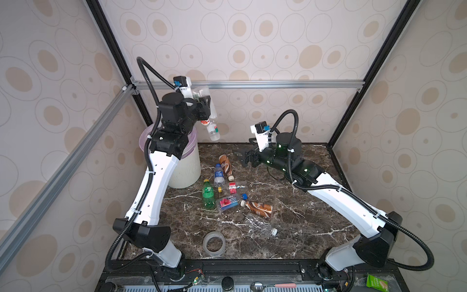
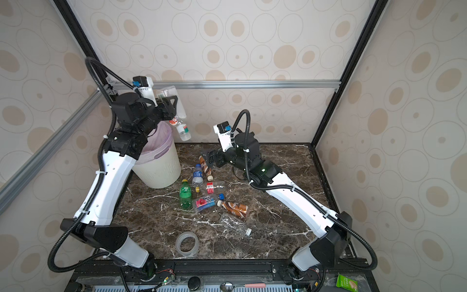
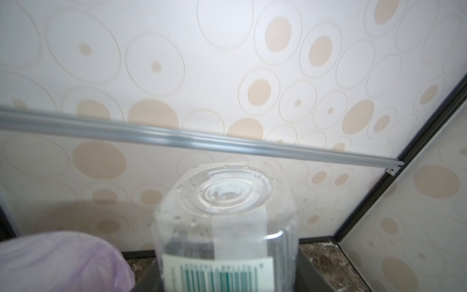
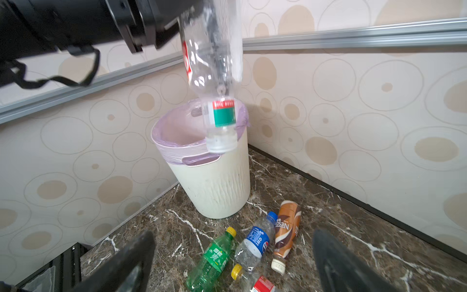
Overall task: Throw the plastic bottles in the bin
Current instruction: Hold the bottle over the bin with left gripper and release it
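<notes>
My left gripper (image 1: 206,106) (image 3: 227,278) is raised and opening around a clear bottle (image 1: 211,121) (image 2: 180,118) (image 4: 214,63) with a white barcode label, which hangs cap down. In both top views its cap hangs just right of the rim of the cream bin (image 1: 187,172) (image 2: 161,172) (image 4: 214,187) with its lilac liner. My right gripper (image 1: 240,156) (image 2: 208,158) (image 4: 233,235) hovers open and empty above the bottles lying on the marble: a brown one (image 1: 225,164), a blue-labelled one (image 1: 218,174), a green one (image 1: 208,194), a red-labelled one (image 1: 233,187) and others nearby.
A clear tape ring (image 1: 214,244) lies near the front of the marble table (image 1: 316,222). An aluminium rail (image 1: 252,84) crosses the back wall behind the raised bottle. A spoon (image 1: 273,285) and a green packet (image 1: 377,283) lie on the front ledge.
</notes>
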Robot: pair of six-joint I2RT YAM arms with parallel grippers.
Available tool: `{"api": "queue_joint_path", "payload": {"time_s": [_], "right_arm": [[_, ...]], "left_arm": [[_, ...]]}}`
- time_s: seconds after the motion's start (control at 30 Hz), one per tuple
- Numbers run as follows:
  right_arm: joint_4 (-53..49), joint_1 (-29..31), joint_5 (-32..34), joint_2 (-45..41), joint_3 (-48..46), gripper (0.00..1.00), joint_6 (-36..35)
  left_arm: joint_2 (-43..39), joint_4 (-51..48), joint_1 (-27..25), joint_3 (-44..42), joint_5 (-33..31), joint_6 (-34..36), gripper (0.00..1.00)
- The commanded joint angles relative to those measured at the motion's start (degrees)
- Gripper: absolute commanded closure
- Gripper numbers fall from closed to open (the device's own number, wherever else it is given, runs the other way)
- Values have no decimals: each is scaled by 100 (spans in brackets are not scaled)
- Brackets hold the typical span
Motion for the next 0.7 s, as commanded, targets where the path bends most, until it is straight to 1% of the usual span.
{"api": "queue_joint_path", "payload": {"time_s": [0.0,0.1,0.2,0.43,0.53,0.6,0.63,0.67], "right_arm": [[316,86,-343,164,449,0,-243],[345,161,-394,230,703,0,-376],[279,199,-358,253,899,0,-488],[60,205,-241,260,1014,0,-678],[62,199,-195,267,914,0,-696],[49,202,-193,284,857,0,-699],[36,203,-186,297,832,0,-681],[20,202,-186,303,807,0,-678]], "left_arm": [[-3,-405,68,598,-729,1037,45],[9,-389,75,892,-1208,1374,45],[-158,-101,81,820,-1647,1639,45],[-838,1247,105,-262,-2486,2186,45],[-830,1535,286,-698,-2518,2174,45],[-597,1304,446,-773,-2537,1993,45],[-400,1104,538,-803,-2604,1869,43],[-236,911,620,-818,-2700,1747,39]]}}
